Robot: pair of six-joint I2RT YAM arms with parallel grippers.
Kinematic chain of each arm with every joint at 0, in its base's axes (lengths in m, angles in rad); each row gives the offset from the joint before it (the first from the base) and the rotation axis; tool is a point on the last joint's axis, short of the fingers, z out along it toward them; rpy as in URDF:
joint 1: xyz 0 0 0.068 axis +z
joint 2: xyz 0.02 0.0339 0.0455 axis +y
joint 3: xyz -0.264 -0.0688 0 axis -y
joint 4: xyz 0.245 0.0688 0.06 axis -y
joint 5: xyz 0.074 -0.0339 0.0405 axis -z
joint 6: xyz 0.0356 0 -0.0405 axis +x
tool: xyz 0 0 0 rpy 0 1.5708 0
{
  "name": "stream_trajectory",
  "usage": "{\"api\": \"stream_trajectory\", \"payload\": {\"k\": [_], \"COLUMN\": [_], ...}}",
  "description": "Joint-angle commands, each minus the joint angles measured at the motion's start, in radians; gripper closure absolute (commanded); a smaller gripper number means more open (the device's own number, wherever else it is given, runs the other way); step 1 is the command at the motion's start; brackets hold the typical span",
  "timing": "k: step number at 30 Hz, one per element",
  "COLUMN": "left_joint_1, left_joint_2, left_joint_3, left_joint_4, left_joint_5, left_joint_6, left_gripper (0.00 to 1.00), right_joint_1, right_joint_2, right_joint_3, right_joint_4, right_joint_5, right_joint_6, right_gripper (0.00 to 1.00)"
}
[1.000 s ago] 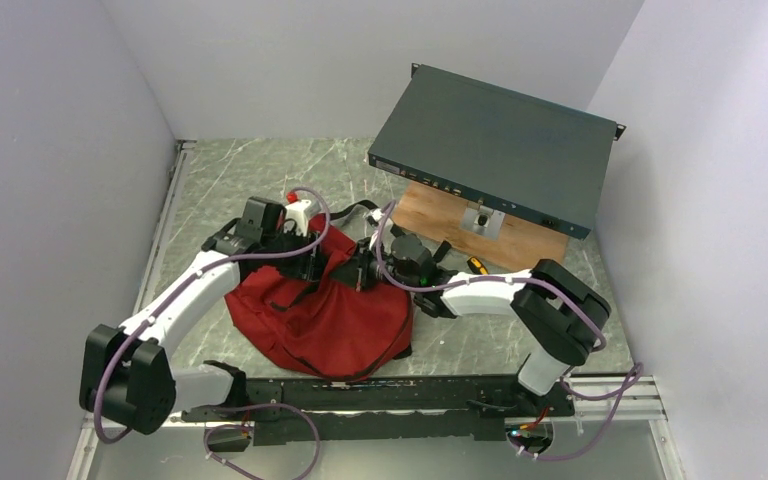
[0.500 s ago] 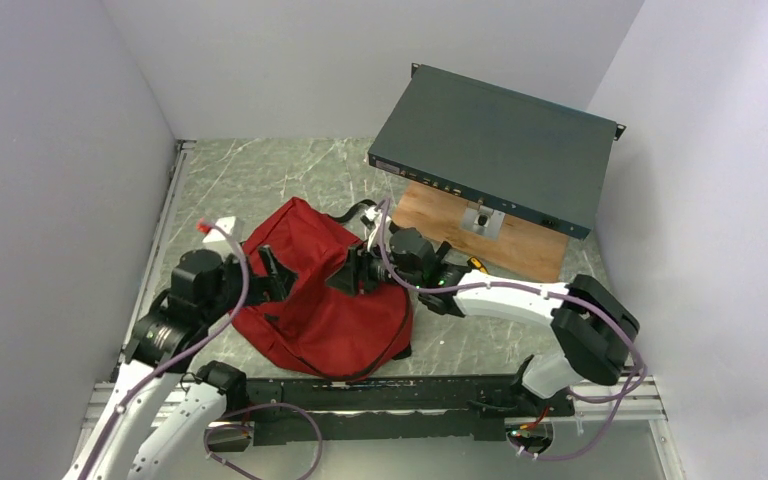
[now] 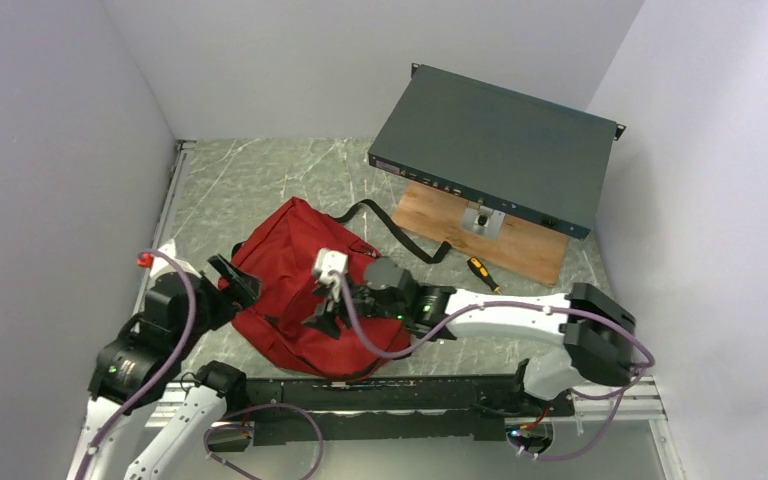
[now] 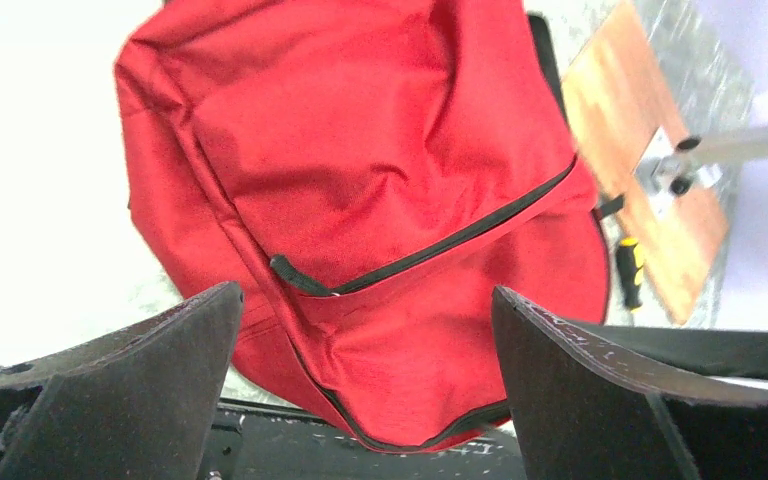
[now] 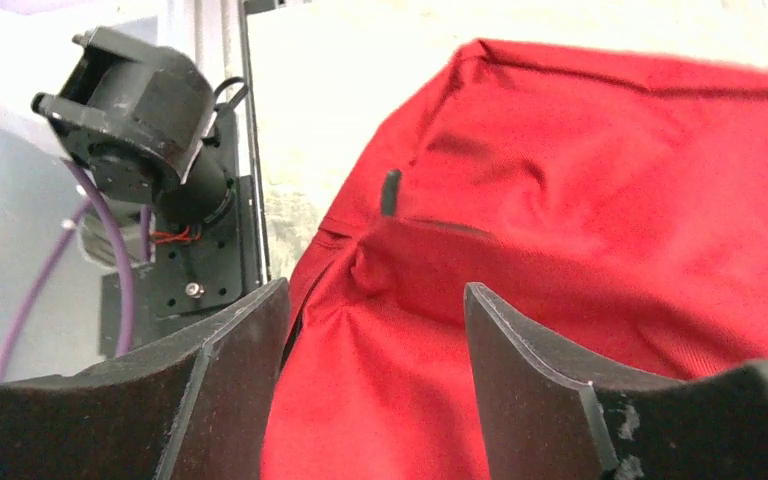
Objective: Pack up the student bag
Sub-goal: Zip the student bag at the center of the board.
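1. At the bottom of the left wrist view, we see the left gripper with its two black fingers spread wide and nothing held between them.
2. Through that gap shows the red bag. A black zip line slants across its cloth, with a black zip pull at the line's lower left end.
3. In the right wrist view, the right gripper is also parted and empty. Red cloth fills the space between its fingers, and the zip pull stands just above them.
4. In the overhead view, the left gripper sits at the bag's left edge and the right gripper is over its lower middle. We cannot tell whether either one touches the cloth.
5. The bag lies on the grey marbled table, a little left of centre in the frame. A black strap trails from its top towards the right.
6. To the right of the bag, a screwdriver with a yellow and black handle lies just beside a wooden board.
7. A flat dark teal box sits tilted above the board in the upper right.
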Motion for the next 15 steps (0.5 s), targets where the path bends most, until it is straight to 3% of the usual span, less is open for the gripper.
{"api": "stream_trajectory", "payload": {"k": [1,5,10,15], "left_joint_1": [-0.001,0.000,0.000,0.000], "left_joint_2": [0.046,0.027,-0.029,-0.061], "left_joint_3": [0.185,0.241,0.262,0.256], "left_joint_4": [-0.201,-0.232,-0.236,-0.252], "left_joint_5": [-0.154,-0.159,-0.130,-0.112], "left_joint_6": [-0.104,-0.057,0.007,0.021], "left_gripper": [0.00,0.00,0.01,0.02], "right_joint_1": [0.057,0.087,0.087,0.091], "right_joint_2": [0.125,0.277,0.408,0.485], "right_joint_3": [0.101,0.123,0.238,0.341], "right_joint_4": [0.155,0.309,0.261,0.154], "right_joint_5": [-0.059,-0.086,-0.120,-0.035], "right_joint_6": [-0.335,-0.492,-0.563,-0.602], "right_gripper": [0.33,0.35,0.41,0.51]}}
